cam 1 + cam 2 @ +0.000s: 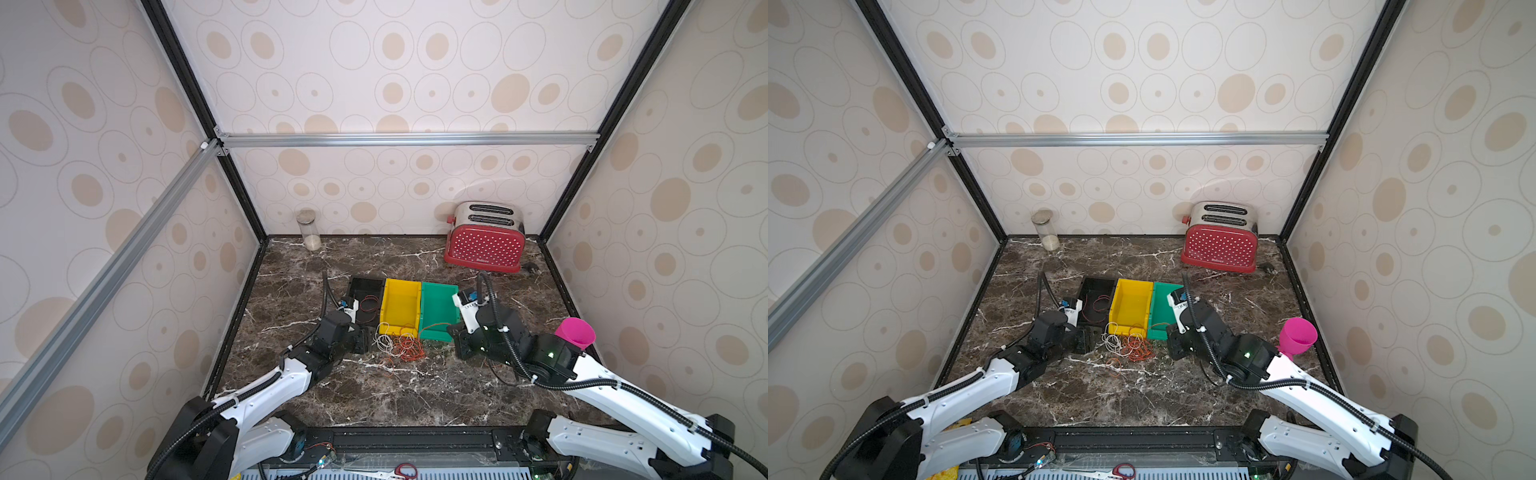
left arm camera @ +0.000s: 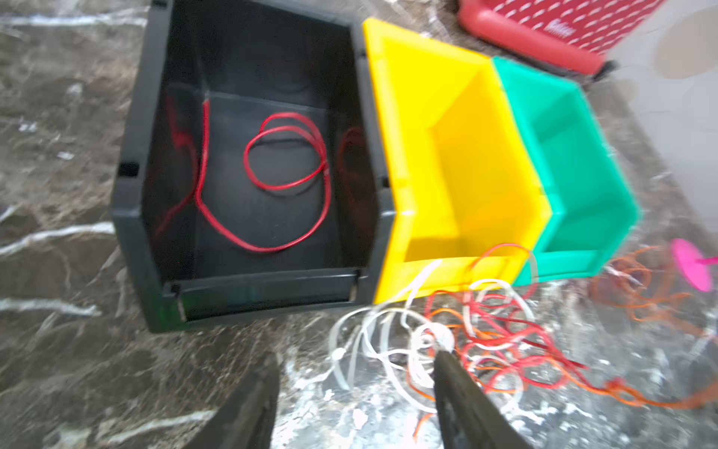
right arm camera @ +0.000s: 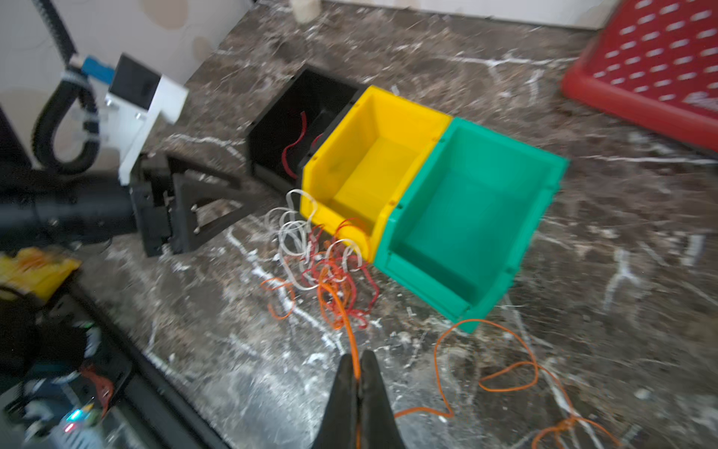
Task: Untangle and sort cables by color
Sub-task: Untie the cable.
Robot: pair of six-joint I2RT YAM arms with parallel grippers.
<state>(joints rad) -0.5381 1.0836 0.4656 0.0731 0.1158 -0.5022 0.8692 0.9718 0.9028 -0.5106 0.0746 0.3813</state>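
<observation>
Now untangling: right gripper (image 3: pixel 359 355) is pinching an orange cable (image 3: pixel 345 322) from the tangle (image 1: pixel 401 345) at 6 o'clock of the yellow bin (image 1: pixel 401 307); left gripper (image 2: pixel 357 359) is hovering spread. Probably needing a slow pull free.

In both top views the tangle (image 1: pixel 401 345) strands are too fine to count or trace, and right arm (image 1: pixel 494 328) covers part of green bin (image 1: pixel 436 307). Wrist views smeared. Right wrist view crops toaster (image 3: pixel 652 66); orange cable (image 3: pixel 349 335) runs out of view. Bottom edge clips scissors (image 1: pixel 405 471).
</observation>
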